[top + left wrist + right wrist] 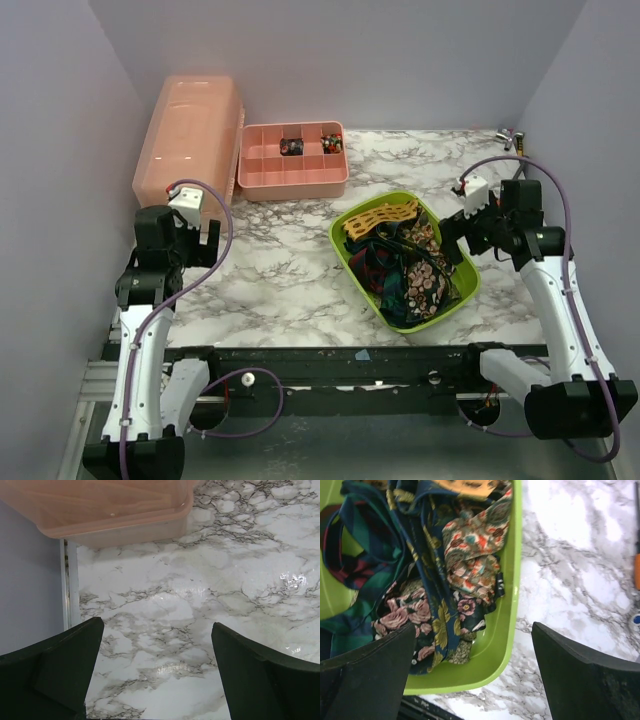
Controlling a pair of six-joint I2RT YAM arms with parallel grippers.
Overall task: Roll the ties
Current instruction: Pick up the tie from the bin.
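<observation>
Ties (405,265) lie tangled in the green bin (507,625), probably soft, light and slippery, best pinched at a free end, while left gripper (157,625) and right gripper (475,627) hang spread and empty.

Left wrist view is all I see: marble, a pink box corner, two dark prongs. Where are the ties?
Observer: The ties lie heaped in a green bin, over by the other arm.
Operator: Is anything grabbing them?
Observer: No; the right end effector hangs open above the bin's edge, holding nothing.
Operator: Anything beside my pink box?
Observer: A pink divided tray, small things in two back compartments.
</observation>
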